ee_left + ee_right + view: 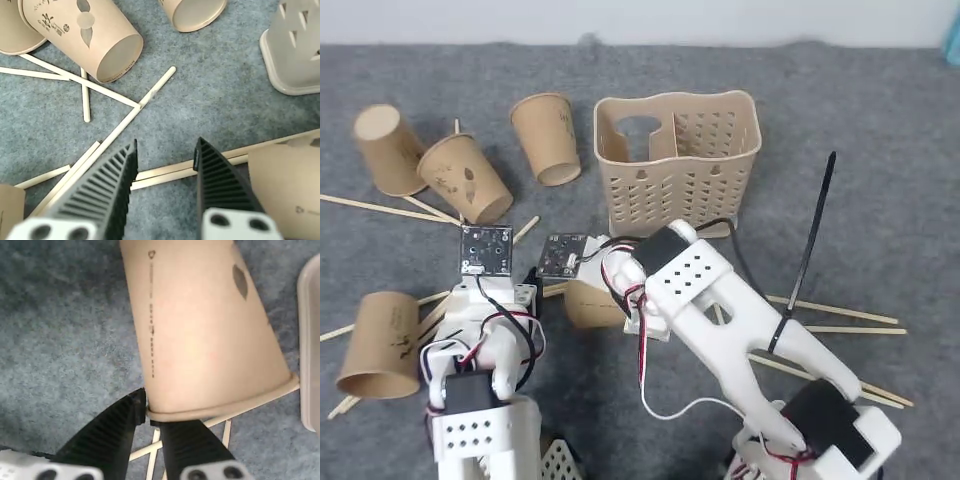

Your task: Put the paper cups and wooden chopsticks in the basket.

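The right gripper is nipped onto the rim of a paper cup lying on its side on the grey carpet, just in front of the basket. From here I think one jaw sits inside the mouth. The cup is light and thin-walled, so it'll crush if squeezed hard, and the rolled rim is the stiff place to hold. The left gripper hangs partly open over a pair of chopsticks, holding nothing

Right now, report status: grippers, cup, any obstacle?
Left gripper open above chopsticks. Right gripper shut on paper cup rim, near basket. Other chopsticks under that rim.
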{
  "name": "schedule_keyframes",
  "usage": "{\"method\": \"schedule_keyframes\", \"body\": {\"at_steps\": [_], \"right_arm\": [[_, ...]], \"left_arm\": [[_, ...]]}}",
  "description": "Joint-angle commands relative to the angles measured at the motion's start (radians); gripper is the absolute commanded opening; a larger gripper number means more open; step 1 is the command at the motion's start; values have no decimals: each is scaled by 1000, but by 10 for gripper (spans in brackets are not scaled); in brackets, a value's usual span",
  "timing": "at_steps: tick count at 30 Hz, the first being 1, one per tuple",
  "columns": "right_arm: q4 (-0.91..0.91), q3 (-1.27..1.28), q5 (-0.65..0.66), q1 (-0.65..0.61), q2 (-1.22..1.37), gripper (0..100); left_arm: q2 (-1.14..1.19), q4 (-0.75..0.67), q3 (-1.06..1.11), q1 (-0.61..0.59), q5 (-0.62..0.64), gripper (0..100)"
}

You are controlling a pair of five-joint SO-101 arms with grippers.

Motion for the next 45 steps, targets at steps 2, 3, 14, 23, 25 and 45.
{"method": "schedule_keyframes", "body": {"at_steps": [2,3,14,23,25,45], "right_arm": [[18,-12,15,-5,-28,9],[18,-12,15,-5,-45,9],[265,-12,138,41,-412,8],[378,-12,356,509,-602,8],[371,-12,456,664,-602,8],[81,-8,907,1296,-469,8]], "left_arm": [[-12,-15,-4,-2,-12,176],[-12,-15,-4,-2,-12,176],[-12,-35,4,-2,-14,176],[-12,-35,5,-2,-14,175],[-12,-35,5,-2,-14,175],[-12,-35,7,-2,-14,175]]}}
